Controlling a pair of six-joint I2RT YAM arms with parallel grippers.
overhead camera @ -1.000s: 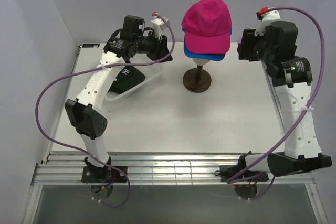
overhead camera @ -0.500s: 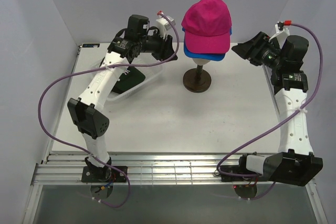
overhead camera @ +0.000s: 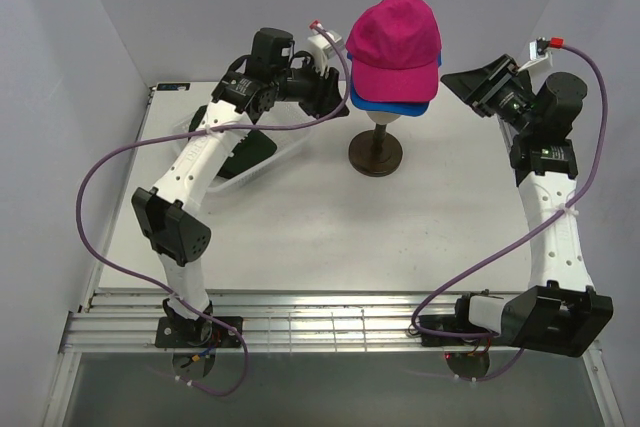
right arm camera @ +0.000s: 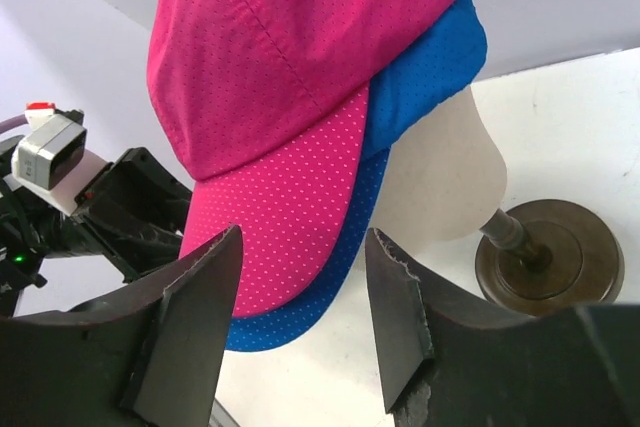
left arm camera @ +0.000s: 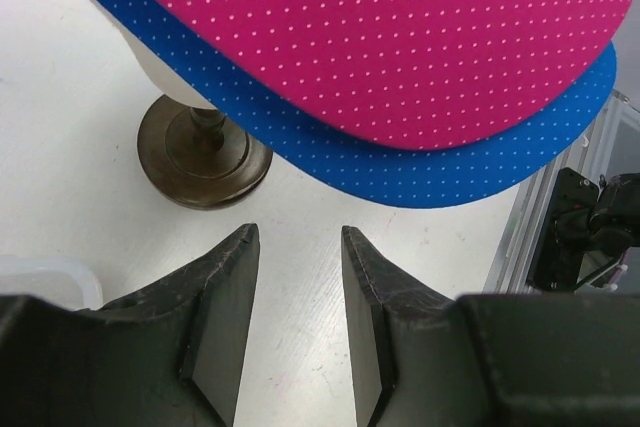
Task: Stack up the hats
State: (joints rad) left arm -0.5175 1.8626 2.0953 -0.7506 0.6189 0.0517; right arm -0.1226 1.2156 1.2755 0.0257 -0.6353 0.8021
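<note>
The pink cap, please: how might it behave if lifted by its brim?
Probably light: the pink cap is thin fabric. Its crown likely sags, while the flat brim looks stiffer. It may drag the blue cap beneath.

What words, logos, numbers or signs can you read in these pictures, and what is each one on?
None can be read.
The pink cap and blue cap bear no lettering.
The dark cap in the basket lies mostly behind the left arm; no logo shows.
</note>
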